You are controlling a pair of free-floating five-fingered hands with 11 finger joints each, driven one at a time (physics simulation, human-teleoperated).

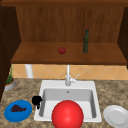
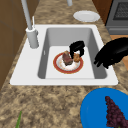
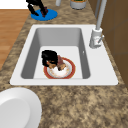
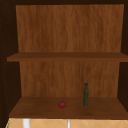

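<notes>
A red-rimmed plate (image 2: 59,68) (image 3: 71,72) lies on the sink floor with a dark brown piece of food (image 2: 66,58) and a smaller orange-brown piece (image 2: 76,58) on it. My right hand (image 2: 77,47) (image 3: 48,55) is down in the basin over the plate, fingers curled round the orange-brown piece. My left hand (image 1: 37,100) (image 2: 113,51) (image 3: 35,3) hangs in the air by the sink's left front corner, fingers relaxed and holding nothing, close to a blue plate (image 1: 26,115) (image 2: 95,110) (image 3: 51,15) of dark grapes (image 1: 17,108) (image 2: 115,115). A big red ball (image 1: 67,115) hides the basin's front middle.
The faucet (image 1: 68,77) (image 2: 31,32) (image 3: 96,37) stands at the sink's back rim. A white plate (image 1: 116,116) (image 2: 86,15) (image 3: 15,107) lies on the counter to the right. A potted plant (image 1: 9,80) is at the far left. The shelf holds a tomato (image 1: 62,50) (image 4: 62,104) and a green bottle (image 1: 86,41) (image 4: 86,95).
</notes>
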